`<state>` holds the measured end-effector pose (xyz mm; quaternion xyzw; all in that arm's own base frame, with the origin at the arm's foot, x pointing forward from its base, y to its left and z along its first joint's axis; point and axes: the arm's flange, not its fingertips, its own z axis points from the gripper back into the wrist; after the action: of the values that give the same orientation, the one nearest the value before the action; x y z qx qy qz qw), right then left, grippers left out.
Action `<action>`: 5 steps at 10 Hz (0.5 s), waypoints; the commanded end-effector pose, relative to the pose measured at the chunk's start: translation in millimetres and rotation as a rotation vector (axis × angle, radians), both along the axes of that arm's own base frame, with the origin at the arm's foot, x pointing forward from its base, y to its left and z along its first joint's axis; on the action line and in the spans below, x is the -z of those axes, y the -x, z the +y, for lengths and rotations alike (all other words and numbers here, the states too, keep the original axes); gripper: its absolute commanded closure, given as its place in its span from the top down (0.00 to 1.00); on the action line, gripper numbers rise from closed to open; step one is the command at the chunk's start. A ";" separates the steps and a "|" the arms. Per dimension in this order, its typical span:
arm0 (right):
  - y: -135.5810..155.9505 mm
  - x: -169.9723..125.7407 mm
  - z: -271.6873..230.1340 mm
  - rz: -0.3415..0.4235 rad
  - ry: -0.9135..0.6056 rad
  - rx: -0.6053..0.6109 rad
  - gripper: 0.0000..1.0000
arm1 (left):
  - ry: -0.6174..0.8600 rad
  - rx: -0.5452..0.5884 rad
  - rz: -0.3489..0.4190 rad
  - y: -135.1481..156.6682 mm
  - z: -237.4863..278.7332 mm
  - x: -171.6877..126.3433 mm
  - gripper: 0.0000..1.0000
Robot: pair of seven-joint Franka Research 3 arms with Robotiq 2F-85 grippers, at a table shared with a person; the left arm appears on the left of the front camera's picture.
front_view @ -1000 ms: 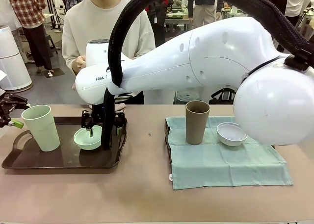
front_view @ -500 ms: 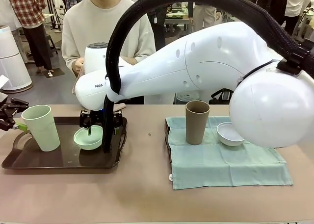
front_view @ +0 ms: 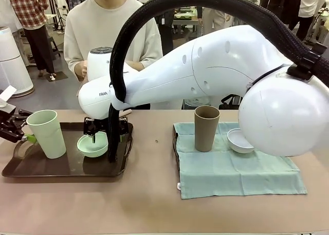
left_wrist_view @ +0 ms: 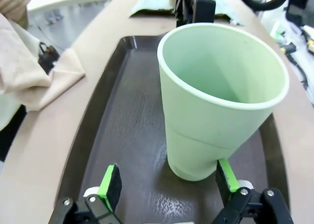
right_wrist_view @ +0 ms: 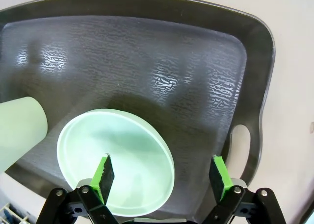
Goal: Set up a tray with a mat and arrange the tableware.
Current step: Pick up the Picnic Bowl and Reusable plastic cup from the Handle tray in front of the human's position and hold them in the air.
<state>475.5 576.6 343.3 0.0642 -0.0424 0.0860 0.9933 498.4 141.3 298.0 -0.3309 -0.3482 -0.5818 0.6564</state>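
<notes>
The tall pale green cup point(front_view: 47, 133) stands upright at the left end of the dark brown plastic tray point(front_view: 61, 169). The round pale green bowl point(front_view: 92, 145) sits in the tray's right half. The tall brown cup point(front_view: 206, 128) and small white bowl point(front_view: 239, 141) stand on a pale blue-green cloth mat point(front_view: 241, 176), right of the tray and not touching it. The left gripper point(left_wrist_view: 168, 181) is at the tray's left end, its fingers spread wide by the green cup's bottom. The right gripper point(right_wrist_view: 162, 174) hangs over the green bowl's edge, fingers spread wide.
</notes>
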 end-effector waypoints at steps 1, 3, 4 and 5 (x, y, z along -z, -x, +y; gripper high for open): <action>-1.5 2.9 4.9 -0.041 0.015 0.034 1.00 | 0.004 -0.041 0.010 -0.6 -7.7 6.2 1.00; -1.8 4.2 4.5 -0.037 0.014 0.028 1.00 | 0.004 -0.036 0.020 -0.6 -13.0 10.3 1.00; -2.2 4.3 3.6 -0.035 0.016 0.027 1.00 | -0.001 -0.028 0.021 0.0 -15.9 11.2 1.00; -2.3 4.0 2.8 -0.035 0.014 0.028 1.00 | -0.005 -0.036 0.020 -0.6 -17.7 11.9 1.00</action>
<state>476.0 576.3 341.0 0.0632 -0.0415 0.0853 0.9935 498.3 131.0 286.6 -0.3355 -0.3404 -0.5779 0.6615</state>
